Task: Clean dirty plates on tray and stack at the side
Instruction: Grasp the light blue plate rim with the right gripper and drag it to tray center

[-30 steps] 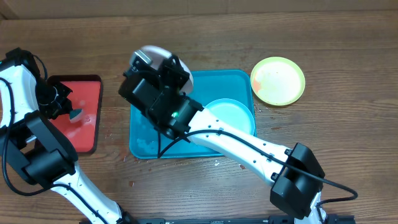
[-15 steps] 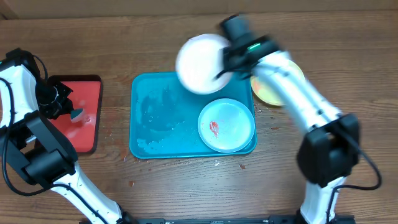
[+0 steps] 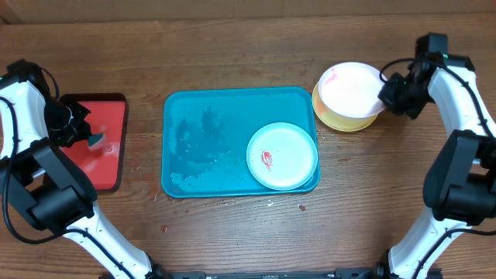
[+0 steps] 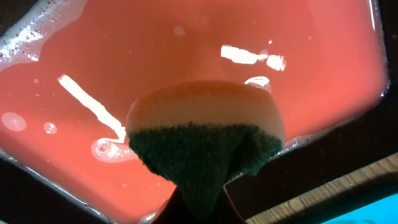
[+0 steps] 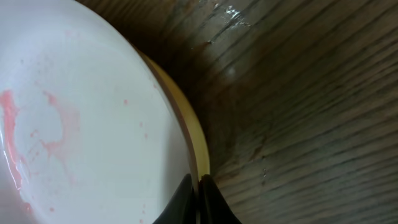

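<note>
The turquoise tray (image 3: 203,116) lies at table centre, wet with suds. A light teal plate (image 3: 282,156) with a red smear sits in its right half. Right of the tray, the white plate (image 3: 350,89) (image 5: 74,112), faintly streaked pink, rests over the yellow-green plate (image 3: 339,118) (image 5: 200,146). My right gripper (image 3: 385,97) (image 5: 198,186) is shut on the white plate's right rim. At the far left, my left gripper (image 3: 85,138) (image 4: 202,208) is shut on a yellow-and-green sponge (image 4: 205,137) just above a red tray.
The red, dark-rimmed tray (image 3: 105,159) (image 4: 155,50) stands at the left edge with soapy water on it. Small wet spots lie on the wood in front of the turquoise tray. Bare wooden table surrounds both trays.
My right arm swung the white plate from the tray's back left corner across to the right, onto the yellow-green plate. The teal plate is uncovered. The left arm has not moved.
</note>
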Robot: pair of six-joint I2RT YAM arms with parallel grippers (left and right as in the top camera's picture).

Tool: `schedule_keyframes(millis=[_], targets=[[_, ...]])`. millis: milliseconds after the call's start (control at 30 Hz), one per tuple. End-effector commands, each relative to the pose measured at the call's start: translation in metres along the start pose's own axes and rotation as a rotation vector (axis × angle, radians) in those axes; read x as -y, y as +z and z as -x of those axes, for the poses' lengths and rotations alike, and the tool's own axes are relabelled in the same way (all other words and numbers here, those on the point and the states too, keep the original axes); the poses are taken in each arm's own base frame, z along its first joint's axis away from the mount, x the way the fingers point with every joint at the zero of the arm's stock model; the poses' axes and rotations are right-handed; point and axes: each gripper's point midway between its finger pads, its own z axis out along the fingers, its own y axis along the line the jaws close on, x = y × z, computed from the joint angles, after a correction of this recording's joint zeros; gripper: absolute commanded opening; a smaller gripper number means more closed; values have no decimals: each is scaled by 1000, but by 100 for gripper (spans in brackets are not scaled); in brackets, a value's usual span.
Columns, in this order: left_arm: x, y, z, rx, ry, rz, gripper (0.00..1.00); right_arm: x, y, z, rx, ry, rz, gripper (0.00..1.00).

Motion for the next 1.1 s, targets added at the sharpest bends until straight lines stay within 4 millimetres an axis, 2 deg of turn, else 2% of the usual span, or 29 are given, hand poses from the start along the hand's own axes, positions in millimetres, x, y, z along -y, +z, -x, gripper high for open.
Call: schedule_keyframes(millis=[0, 33, 133, 167, 300, 433, 467, 500, 600, 633, 733, 900, 1067], targets=[[3, -5, -2, 6, 24, -15, 4, -6, 4, -3, -2, -16, 38, 7], [3, -5, -2, 6, 24, -15, 4, -9, 5, -4, -3, -42, 46, 12], [3, -5, -3, 6, 29, -15, 4, -18, 5, -9, -14, -79, 67, 40], [3, -5, -3, 5, 33, -15, 4, -22, 5, -11, -23, -82, 80, 44], [3, -5, -3, 3, 33, -14, 4, -50, -5, -27, -107, -96, 242, 46], [3, -5, -4, 2, 32, -13, 4, -85, -40, -49, -145, -269, 438, 47], [3, -5, -3, 2, 32, -13, 4, -96, -55, -61, -128, -371, 462, 51], [3, -5, -3, 2, 32, -13, 4, -101, -61, -68, -119, -430, 469, 55], [3, -5, -3, 2, 32, -13, 4, -121, -71, -96, -105, -657, 481, 76], [3, -5, -3, 3, 33, -14, 4, -124, -69, -104, -109, -712, 466, 80], [3, -5, -3, 4, 32, -15, 4, -130, -49, -126, -102, -870, 349, 81], [3, -5, -3, 3, 32, -14, 4, -130, -9, -156, -63, -1031, 104, 79], [3, -5, -3, 2, 32, -14, 4, -125, 10, -177, -50, -1115, 6, 75]])
